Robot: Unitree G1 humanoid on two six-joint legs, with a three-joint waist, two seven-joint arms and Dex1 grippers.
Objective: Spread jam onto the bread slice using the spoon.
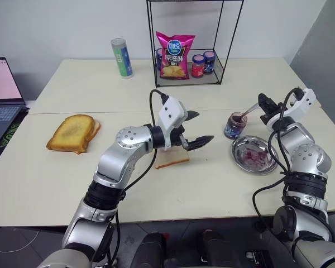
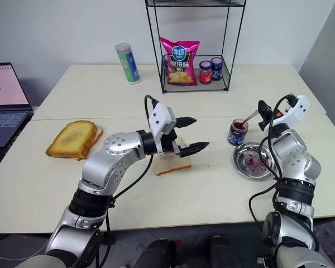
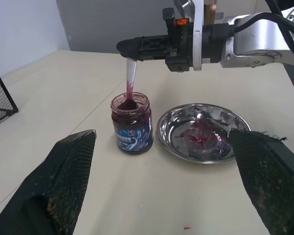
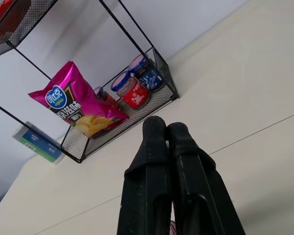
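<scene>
Your right gripper [image 3: 130,49] has its fingers closed on the handle of the spoon [image 3: 131,83], whose bowl sits down in the open jam jar [image 3: 132,123], next to the round steel dish [image 3: 201,132] smeared with jam [image 3: 198,136]. Your left gripper [image 1: 191,129], fingers spread wide and empty, hovers above the bread slice [image 1: 172,160] at mid-worktop.

Lifting the loaded spoon could drip jam on the worktop, or the spoon could catch the rim and tip the jar. The left gripper also stands over the slice, blocking the approach.

The left wrist view shows the spoon inside the jar; the right wrist view shows closed fingers and a wire rack [image 4: 161,68].
</scene>
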